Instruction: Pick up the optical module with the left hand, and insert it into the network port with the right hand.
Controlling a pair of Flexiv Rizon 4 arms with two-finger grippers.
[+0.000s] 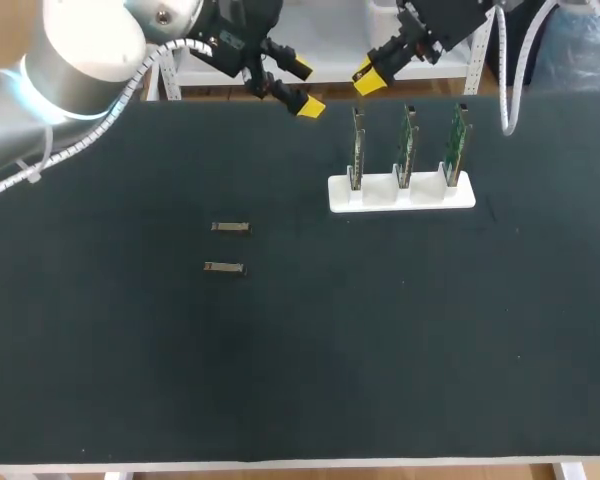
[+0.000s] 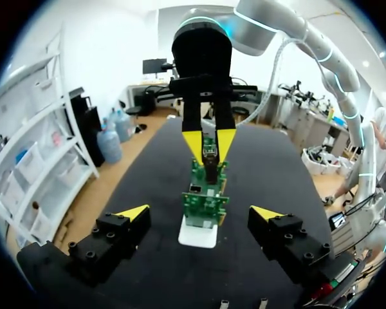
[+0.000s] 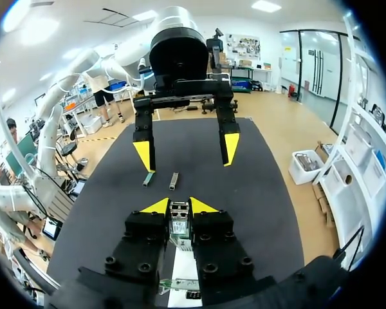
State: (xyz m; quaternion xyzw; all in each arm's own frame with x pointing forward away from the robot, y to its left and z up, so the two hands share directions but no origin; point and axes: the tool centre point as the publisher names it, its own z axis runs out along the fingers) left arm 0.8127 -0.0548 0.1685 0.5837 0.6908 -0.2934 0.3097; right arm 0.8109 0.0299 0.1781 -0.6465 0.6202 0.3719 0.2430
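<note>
Two small metal optical modules lie on the black table, left of the middle. A third optical module is pinched between the yellow tips of my right gripper, which is shut on it above the green network boards in their white holder. Seen from the left wrist, that module hangs just over the nearest board. My left gripper hovers open and empty at the table's far edge, left of the holder and facing the right gripper.
The white holder carries three upright boards in a row at the back right. The black mat stretches wide in front. My two grippers hang close together near the far edge.
</note>
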